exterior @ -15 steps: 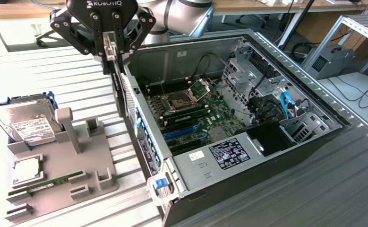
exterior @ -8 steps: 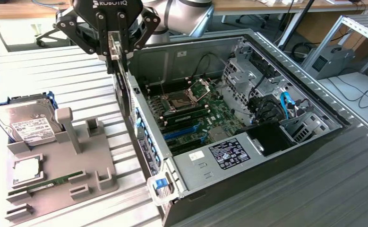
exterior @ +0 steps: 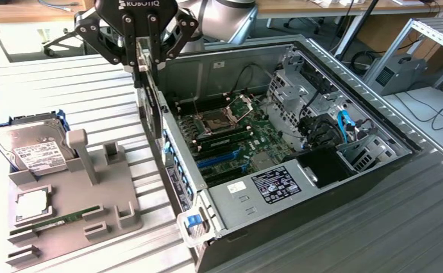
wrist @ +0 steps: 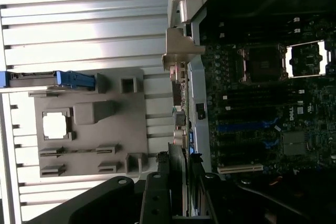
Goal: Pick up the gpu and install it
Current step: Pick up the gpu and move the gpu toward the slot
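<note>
Ribbed metal table, gpu in tool, desks behind

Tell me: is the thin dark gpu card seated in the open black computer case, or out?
Out: the gpu card hangs on edge from the black gripper, beside the grey case wall.

Arm overhead, fingers pointing down (clamped on gpu)

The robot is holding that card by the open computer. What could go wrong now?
The gpu hangs edge-down from the gripper, right beside the computer case's wall, so it could bump that metal edge. The gripper pinches only the card's top, so it might tilt or slip. Tilted, it may miss the blue slots.
</note>
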